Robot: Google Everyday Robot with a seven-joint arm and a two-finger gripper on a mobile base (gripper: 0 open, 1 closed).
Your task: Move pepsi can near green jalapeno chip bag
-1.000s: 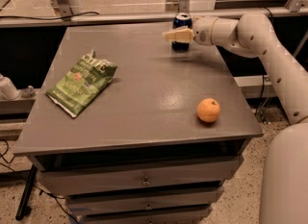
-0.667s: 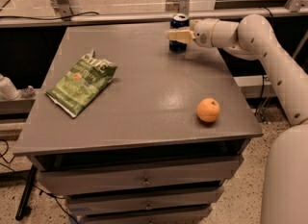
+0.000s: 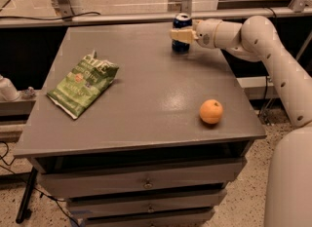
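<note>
The pepsi can [image 3: 181, 46], dark blue with a silver top, stands upright near the far edge of the grey table [image 3: 146, 109], right of centre. My gripper [image 3: 178, 34] reaches in from the right and is at the can, level with its middle, and crosses its front. The can rests on the table. The green jalapeno chip bag [image 3: 83, 83] lies flat on the left side of the table, well away from the can and the gripper.
An orange [image 3: 211, 111] sits near the table's front right corner. My white arm [image 3: 263, 41] spans the table's right edge. Drawers [image 3: 146, 184] are below the tabletop. A rail [image 3: 122, 17] runs behind the far edge.
The gripper has shifted slightly along the can's front. The can has shifted slightly left; the bag and the orange have not moved.
</note>
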